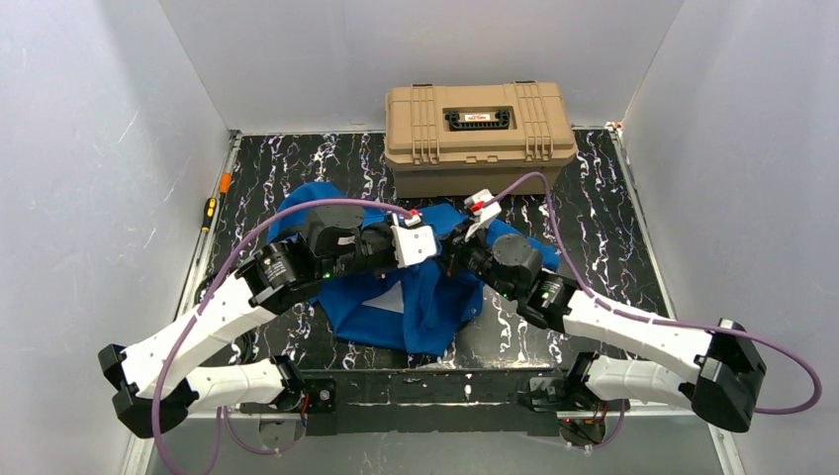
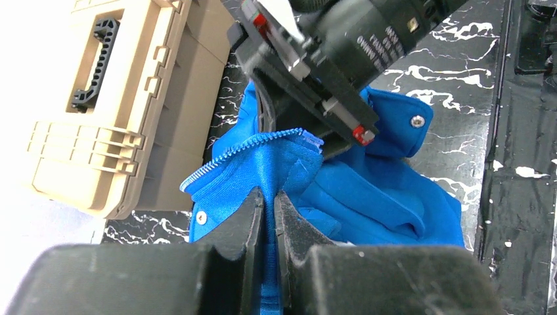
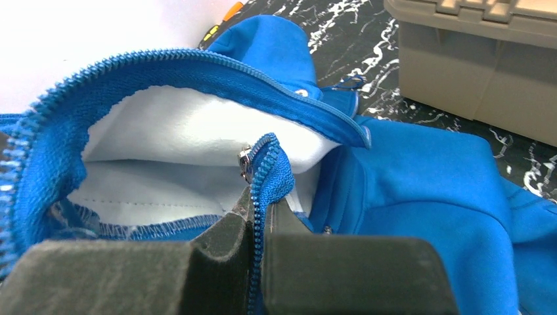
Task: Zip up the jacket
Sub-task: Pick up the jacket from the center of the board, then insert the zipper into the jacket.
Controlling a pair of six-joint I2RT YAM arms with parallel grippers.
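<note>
The royal-blue jacket lies crumpled in the middle of the marbled table, its white lining showing. My left gripper is shut on a fold of the jacket's front edge, whose zipper teeth run along the top. My right gripper faces it closely and is shut on the other zipper edge, with a small metal slider just above its jaws. The two grippers almost meet over the jacket. The right gripper also shows in the left wrist view.
A tan hard-plastic case stands at the back, just behind the grippers. An orange-handled screwdriver lies by the left wall. White walls close in the left, right and back sides.
</note>
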